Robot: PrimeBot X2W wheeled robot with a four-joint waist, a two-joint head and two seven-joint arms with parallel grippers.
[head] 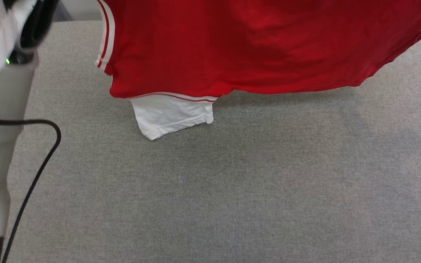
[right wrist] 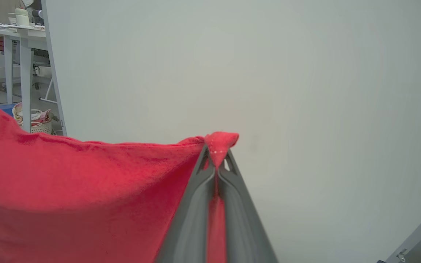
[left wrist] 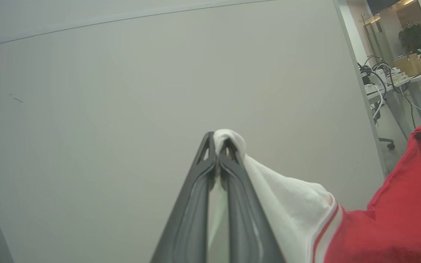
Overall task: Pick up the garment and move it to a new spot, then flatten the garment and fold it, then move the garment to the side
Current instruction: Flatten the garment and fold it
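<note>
Shirt (head: 254, 47): hung over table (head: 232, 190) | left gripper (left wrist: 217, 146): clamped on white sleeve (left wrist: 287, 204) tip | right gripper (right wrist: 217, 153): clamped on red corner | risk: shallow grips slipping, other sleeve (head: 174, 115) folding under.

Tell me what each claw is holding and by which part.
Both hold the garment: left claw pinches its white sleeve, right claw pinches a red corner.

Soft cloth garment (head: 232, 47), matt woven table (head: 232, 190)

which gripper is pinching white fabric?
The left gripper, shut on the white sleeve of the garment; the right gripper pinches a red corner instead.
</note>
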